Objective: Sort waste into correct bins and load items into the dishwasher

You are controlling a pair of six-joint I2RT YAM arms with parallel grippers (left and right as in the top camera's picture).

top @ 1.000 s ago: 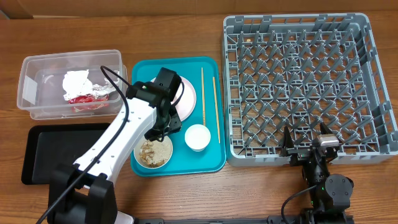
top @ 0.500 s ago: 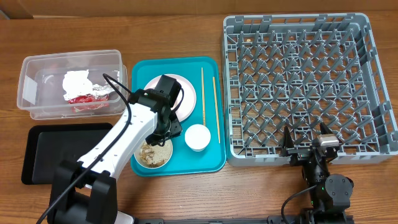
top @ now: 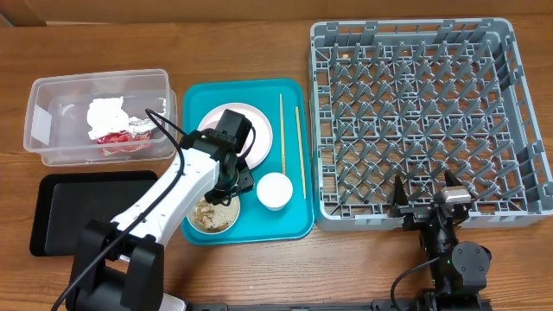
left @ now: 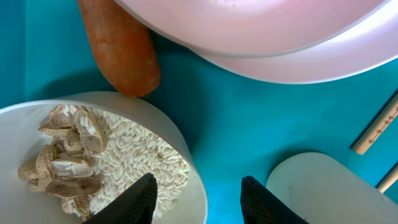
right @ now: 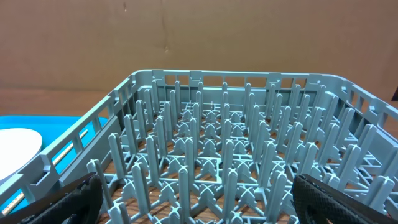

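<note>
- Left claw, low in the left wrist view, part open with a clear gap between its dark fingers; left finger above rice inside a bowl, right finger above bare teal, the bowl's rim between them, no contact visible.
- At lower left of the overhead view, a shallow black tray on the wooden table.
- Above it, at upper left, a clear plastic tub holding a crumpled white napkin and, just below that, a red-and-silver wrapper.
- Left of centre, a teal tray carrying the dishes.
- In the tray's lower left, a whitish bowl of rice and peanut scraps.
- Just above the bowl, an orange carrot, its tip at the bowl's rim, its upper end partly under a pale pink plate.
- Right of the bowl, a small white cup, close to the plate.
- Along the tray's right side, two thin wooden sticks, side by side.
- Filling the right half, a large grey dish rack with upright pegs.
- Right claw, at the rack's bottom edge, spread wide and holding nothing.
</note>
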